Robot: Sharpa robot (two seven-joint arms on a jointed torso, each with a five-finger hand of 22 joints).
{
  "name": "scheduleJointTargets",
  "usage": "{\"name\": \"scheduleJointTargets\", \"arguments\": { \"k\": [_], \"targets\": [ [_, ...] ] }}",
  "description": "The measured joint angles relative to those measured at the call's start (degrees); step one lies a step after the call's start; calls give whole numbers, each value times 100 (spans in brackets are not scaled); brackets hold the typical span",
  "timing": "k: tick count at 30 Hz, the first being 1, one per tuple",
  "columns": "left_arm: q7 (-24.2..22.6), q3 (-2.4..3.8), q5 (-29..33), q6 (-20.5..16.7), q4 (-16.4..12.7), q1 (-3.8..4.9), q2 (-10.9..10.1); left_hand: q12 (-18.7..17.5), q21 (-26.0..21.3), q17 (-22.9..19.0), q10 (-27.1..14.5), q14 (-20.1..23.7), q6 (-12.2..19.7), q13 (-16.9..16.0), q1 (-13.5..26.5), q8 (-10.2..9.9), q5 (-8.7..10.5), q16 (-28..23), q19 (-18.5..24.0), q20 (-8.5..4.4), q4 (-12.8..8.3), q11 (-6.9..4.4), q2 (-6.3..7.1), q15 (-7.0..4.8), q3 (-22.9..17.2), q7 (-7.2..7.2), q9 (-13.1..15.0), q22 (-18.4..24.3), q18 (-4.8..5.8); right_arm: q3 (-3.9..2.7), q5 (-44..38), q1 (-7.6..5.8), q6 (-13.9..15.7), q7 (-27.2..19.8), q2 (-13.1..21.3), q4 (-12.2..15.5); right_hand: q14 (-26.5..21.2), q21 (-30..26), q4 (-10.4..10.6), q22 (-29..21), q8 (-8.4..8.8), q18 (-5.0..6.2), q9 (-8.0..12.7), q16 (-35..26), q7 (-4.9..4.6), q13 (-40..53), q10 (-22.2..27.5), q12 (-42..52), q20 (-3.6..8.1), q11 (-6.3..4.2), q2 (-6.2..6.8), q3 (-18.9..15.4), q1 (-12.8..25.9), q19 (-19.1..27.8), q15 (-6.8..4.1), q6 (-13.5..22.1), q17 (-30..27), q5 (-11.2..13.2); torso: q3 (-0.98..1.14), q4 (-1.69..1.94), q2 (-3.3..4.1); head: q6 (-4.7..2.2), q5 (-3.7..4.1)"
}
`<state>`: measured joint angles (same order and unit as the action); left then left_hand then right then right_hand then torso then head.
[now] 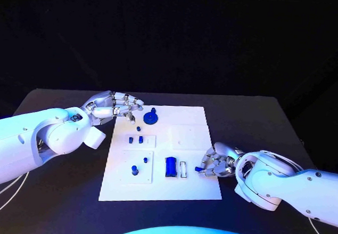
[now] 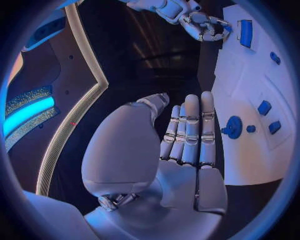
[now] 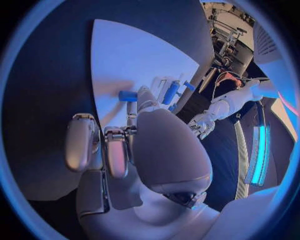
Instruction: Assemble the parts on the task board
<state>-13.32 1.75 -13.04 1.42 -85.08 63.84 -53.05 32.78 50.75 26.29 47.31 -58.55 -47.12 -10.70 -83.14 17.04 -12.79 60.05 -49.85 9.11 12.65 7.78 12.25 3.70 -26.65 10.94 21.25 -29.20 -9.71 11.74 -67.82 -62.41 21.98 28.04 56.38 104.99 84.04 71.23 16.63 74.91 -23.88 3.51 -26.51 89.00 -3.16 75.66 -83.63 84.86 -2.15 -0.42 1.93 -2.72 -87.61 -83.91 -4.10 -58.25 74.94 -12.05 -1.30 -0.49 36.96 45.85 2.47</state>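
The white task board (image 1: 191, 130) lies in the middle of the table. My right hand (image 1: 218, 163) is at the board's right edge and pinches a small blue part (image 1: 200, 169) well above the board; in the right wrist view that small blue part (image 3: 128, 96) sits at the fingertips of my right hand (image 3: 150, 150). A long blue block (image 1: 171, 167) stands beside a white slot (image 1: 183, 169). My left hand (image 1: 116, 106) hovers at the board's far left corner, fingers straight and empty, next to a round blue part (image 1: 152, 117). The left wrist view shows my left hand (image 2: 187, 140) beside that round part (image 2: 234, 127).
Several small blue parts sit on the board's left half, among them a pair (image 1: 135, 139) and one near the front (image 1: 134, 170). The dark table (image 1: 253, 122) runs round the board on all sides.
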Motion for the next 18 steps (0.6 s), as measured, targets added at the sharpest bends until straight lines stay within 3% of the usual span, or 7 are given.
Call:
{"name": "scheduleJointTargets", "arguments": {
  "k": [2,3,4,14,18],
  "targets": [
    [2,0,-1,0,0,0,0,0,0,0,0,0,0,4,0,0,0,0,0,0,0,0,0,0,0,0,0,0,0,0,122,-4,15,-21,-24,6,0,0,5,0,2,0,-5,0,-2,105,0,-19,0,0,-33,44,33,0,0,3,0,2,0,-1,1,1,3],
    [2,0,-1,0,-1,0,0,0,0,0,0,0,0,4,0,0,0,0,0,0,0,0,0,0,0,0,0,0,0,0,191,-6,26,-36,-40,10,0,0,8,0,19,0,-6,0,-13,1038,-2,-110,0,-2,-93,80,83,0,0,17,0,13,0,-1,1,1,3],
    [3,0,-2,0,-1,0,0,0,0,0,0,0,0,4,0,0,0,0,0,0,0,0,0,0,0,0,0,0,0,0,241,-6,36,-47,-54,12,0,0,9,0,30,0,-6,0,-14,845,-10,-87,0,-12,-160,113,50,0,0,19,0,23,0,-1,1,1,3],
    [8,-1,-5,3,-7,0,-1,0,0,0,0,0,0,4,0,0,0,0,0,0,0,0,0,0,0,0,0,-1,0,0,559,-8,173,-142,-317,-63,-2,0,6,-1,12,0,-9,0,-22,839,0,-10,0,-22,-346,375,246,0,-3,2,-1,73,2,-1,3,12,13],
    [9,-1,-6,4,-10,0,-1,0,0,0,0,0,0,3,0,0,0,0,0,0,0,0,0,0,0,0,0,-1,0,-1,563,4,235,-182,-479,-159,-2,0,7,-1,12,0,-9,0,-23,679,-10,-3,0,-32,-321,469,492,0,-3,2,-1,79,2,-1,4,15,18]
  ]
}}
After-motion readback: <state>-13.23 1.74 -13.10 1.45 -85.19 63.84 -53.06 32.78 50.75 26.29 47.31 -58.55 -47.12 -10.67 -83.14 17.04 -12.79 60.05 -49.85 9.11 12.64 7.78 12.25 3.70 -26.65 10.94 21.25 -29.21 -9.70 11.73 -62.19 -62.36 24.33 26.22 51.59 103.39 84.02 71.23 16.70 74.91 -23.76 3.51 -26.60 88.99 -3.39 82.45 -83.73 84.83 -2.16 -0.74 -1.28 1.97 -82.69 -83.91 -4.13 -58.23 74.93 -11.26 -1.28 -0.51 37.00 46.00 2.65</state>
